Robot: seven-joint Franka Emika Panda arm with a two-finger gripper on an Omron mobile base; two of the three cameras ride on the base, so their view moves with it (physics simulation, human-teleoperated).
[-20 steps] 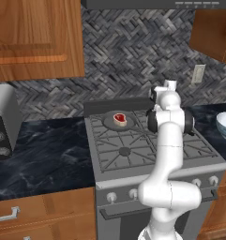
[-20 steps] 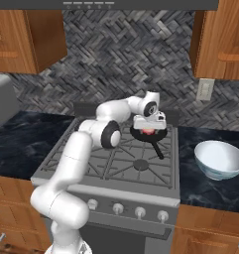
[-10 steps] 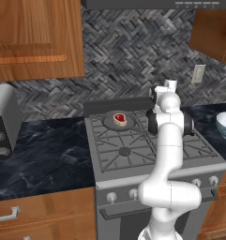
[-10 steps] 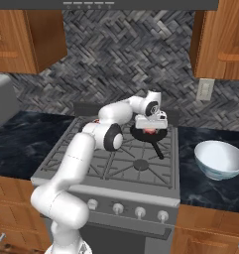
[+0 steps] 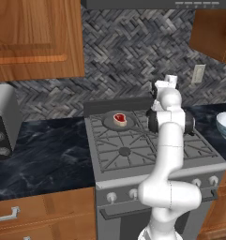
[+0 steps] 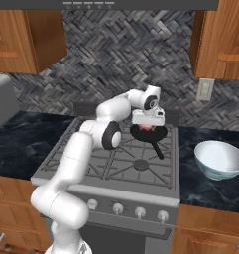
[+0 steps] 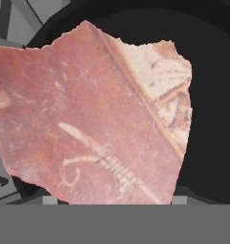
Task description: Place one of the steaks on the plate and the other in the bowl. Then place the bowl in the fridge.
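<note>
Over the stove's (image 5: 147, 154) left rear burner, one steak (image 5: 119, 118) lies flat on a grey round pan (image 5: 109, 123), well apart from the arm. Over the right rear burner sits a dark pan (image 6: 158, 135) with its handle pointing toward the stove's front, and the second steak (image 7: 88, 119) is held in the gripper just above it. The gripper (image 6: 147, 123) is right down on that second steak, pointing straight down, so the meat sits directly beneath the hand rather than off to either side. In the hand view the steak's pale fat band runs diagonally across the slab, which I take as its long axis. The jaws are already pinching the meat. On the counter to the right of the stove stands the bowl (image 6: 220, 158), upright and holding nothing. It is the nearer drop-off for this steak, a short swing rightward.
</note>
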